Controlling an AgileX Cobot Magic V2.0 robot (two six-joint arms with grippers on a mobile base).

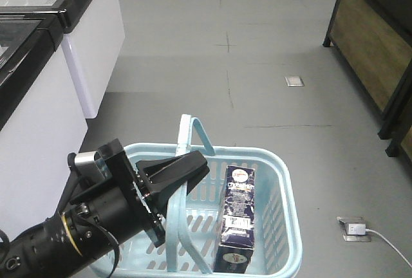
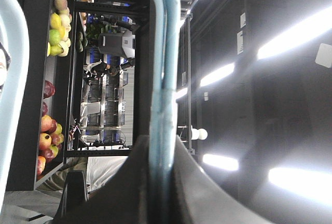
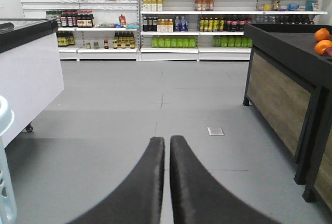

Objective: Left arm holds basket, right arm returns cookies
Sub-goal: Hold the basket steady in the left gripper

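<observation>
The left arm (image 1: 64,239), a black cylindrical limb with a yellow ring, enters the front view from 8 o'clock. Its black wedge-shaped left gripper (image 1: 193,162) is clenched on a hoop handle (image 1: 175,226) of the light blue plastic shopping basket (image 1: 283,181). The left wrist view agrees: the pale blue handle (image 2: 165,79) runs straight up between the dark fingers (image 2: 124,182), which press against it on both sides.

The basket fills the 6 o'clock part of the front view. Inside it, on the 3 o'clock side of the handle, is the tall dark navy cardboard cookie box (image 1: 237,217). Its long axis points toward 12 o'clock and its barcode faces up. It seems to rest on the basket floor near the right wall, though whether it touches that wall is unclear.

The black right gripper (image 3: 167,149) points over the grey floor toward 12 o'clock, its two fingers pressed together and grasping nothing. A sliver of the basket shows at its 9 o'clock edge. A white freezer cabinet (image 1: 38,98) stands at 10 o'clock, a dark wood-panelled stand (image 1: 373,46) at 2 o'clock, and shelves of bottles (image 3: 176,27) line the far wall.
</observation>
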